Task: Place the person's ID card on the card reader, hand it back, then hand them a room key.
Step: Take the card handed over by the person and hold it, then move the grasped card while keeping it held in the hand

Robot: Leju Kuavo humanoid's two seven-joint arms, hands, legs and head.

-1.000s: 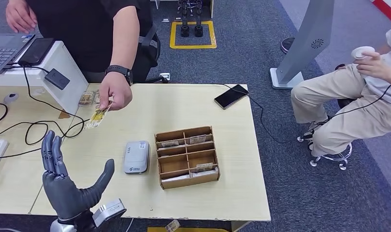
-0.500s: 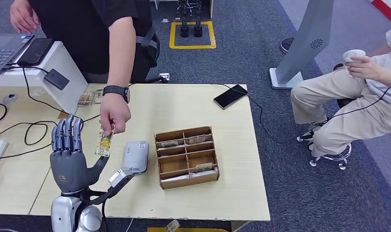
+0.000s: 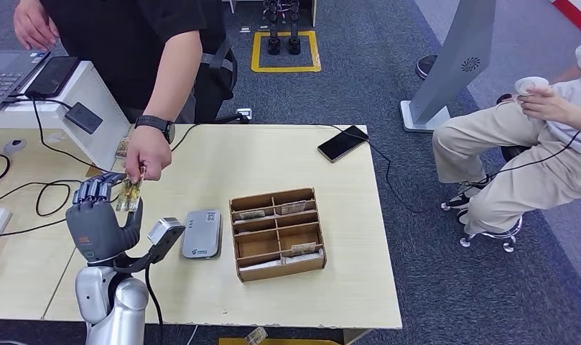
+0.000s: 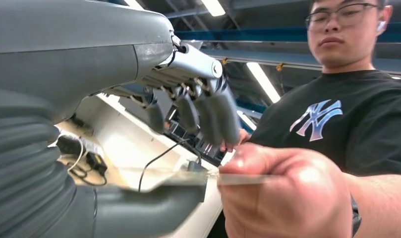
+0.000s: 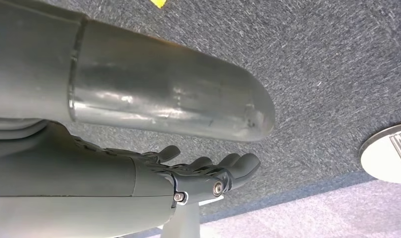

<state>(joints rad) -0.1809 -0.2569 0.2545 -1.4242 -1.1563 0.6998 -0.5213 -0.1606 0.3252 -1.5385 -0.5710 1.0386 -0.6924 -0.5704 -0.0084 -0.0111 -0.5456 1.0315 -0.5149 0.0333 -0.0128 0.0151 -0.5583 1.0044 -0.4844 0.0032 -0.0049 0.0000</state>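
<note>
The task is at its start. The person's hand holds the ID card against the left robot hand, whose fingers are not yet closed on it. The card reader waits on the bench. The right robot hand hangs empty, fingers loosely apart.

Head view high, downward; wrist views close behind hands.

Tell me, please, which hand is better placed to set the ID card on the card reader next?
Left. The left hand already meets the yellowish ID card, beside the grey rectangular card reader; the right hand hangs over carpet.
</note>
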